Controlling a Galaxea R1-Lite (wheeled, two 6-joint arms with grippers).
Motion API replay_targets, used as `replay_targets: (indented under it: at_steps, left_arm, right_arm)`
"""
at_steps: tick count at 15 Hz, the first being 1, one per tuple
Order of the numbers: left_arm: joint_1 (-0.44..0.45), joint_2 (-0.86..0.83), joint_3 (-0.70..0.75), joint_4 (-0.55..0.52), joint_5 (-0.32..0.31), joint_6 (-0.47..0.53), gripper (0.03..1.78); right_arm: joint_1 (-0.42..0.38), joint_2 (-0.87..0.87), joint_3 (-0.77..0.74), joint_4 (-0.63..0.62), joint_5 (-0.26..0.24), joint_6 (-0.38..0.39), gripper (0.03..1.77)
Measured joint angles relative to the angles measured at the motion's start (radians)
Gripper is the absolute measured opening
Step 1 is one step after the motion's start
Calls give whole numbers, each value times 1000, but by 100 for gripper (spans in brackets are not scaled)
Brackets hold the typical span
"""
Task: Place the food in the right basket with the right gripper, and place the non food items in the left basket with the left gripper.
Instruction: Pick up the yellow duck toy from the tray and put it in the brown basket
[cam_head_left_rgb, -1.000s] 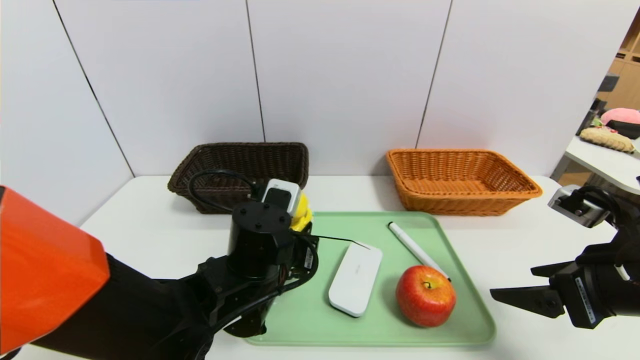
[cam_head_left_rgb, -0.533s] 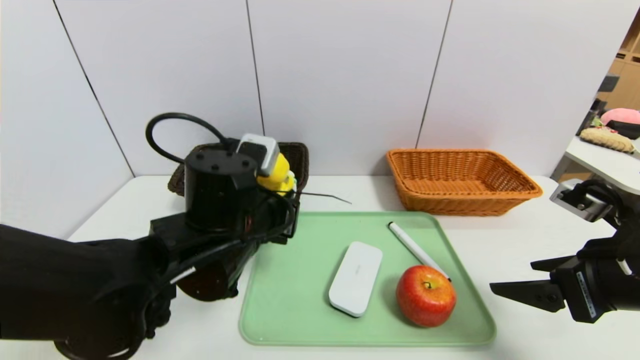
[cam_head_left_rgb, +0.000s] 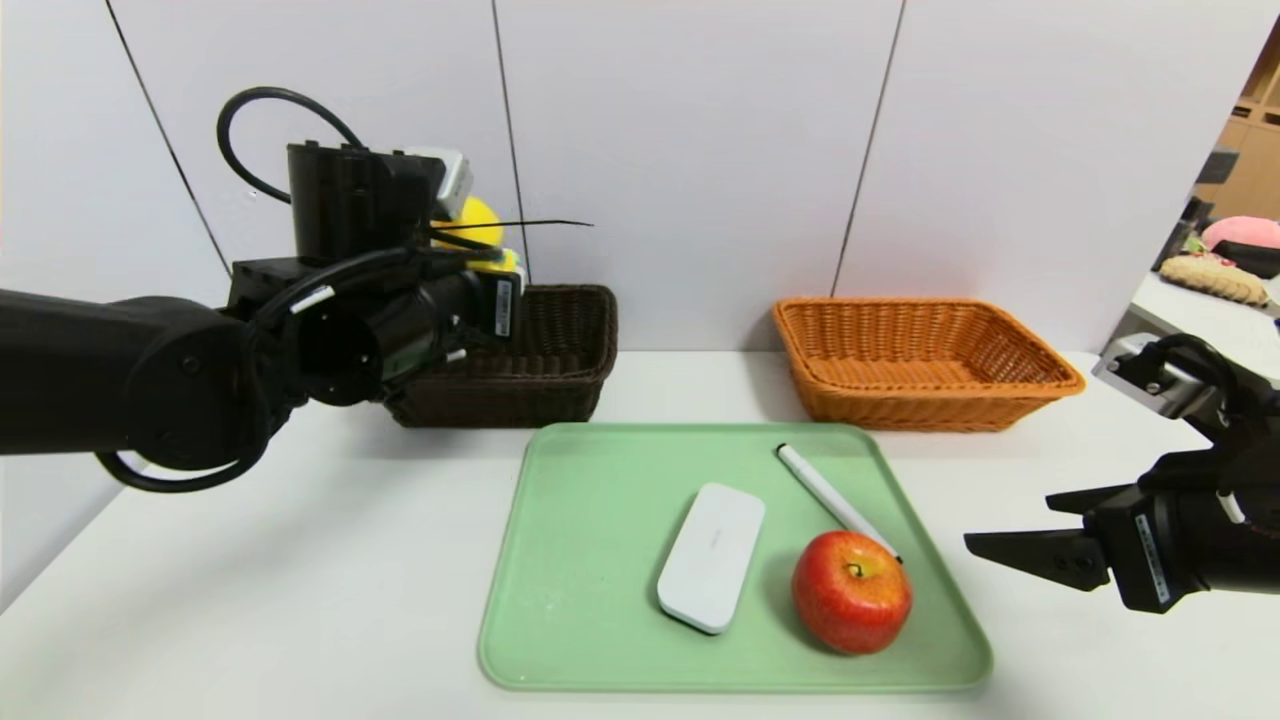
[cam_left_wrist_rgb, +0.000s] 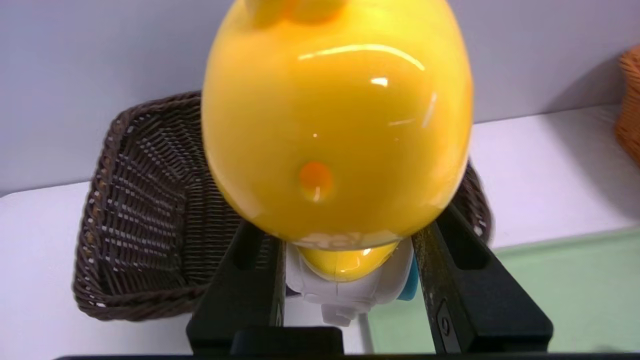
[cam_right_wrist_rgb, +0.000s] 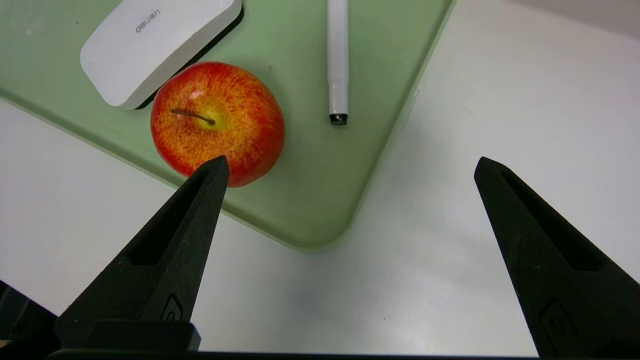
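Left gripper (cam_left_wrist_rgb: 345, 300) clamps the yellow toy (cam_left_wrist_rgb: 335, 130) near the dark basket (cam_head_left_rgb: 520, 350) (right gripper (cam_right_wrist_rgb: 345, 200) spread, idle); releasing early risks missing the rim

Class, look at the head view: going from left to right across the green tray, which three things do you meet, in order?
White eraser → red apple, with the white pen somewhere in the row too, though its place in the order is unclear; all lie on the green tray.

White panelled wall (cam_head_left_rgb: 690, 150) behind a white table (cam_head_left_rgb: 300, 560)
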Motion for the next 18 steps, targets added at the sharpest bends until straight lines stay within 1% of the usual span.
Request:
replay_targets:
  at_steps: [2, 7, 10, 15, 18]
  left_arm:
    - [49, 56, -70, 26, -3, 0, 75]
    - [151, 216, -196, 36, -9, 5, 75]
    - [195, 282, -264, 83, -12, 28, 75]
    - [227, 340, -294, 95, -20, 35, 75]
    - [236, 363, -315, 130, -32, 34, 75]
  right_arm:
    - [5, 6, 0, -1, 0, -1, 170]
    - [0, 14, 2, -1, 1, -4, 170]
    - [-3, 27, 4, -2, 2, -4, 170]
    - [-5, 45, 4, -3, 3, -5, 170]
    - [-5, 49, 4, -3, 1, -4, 170]
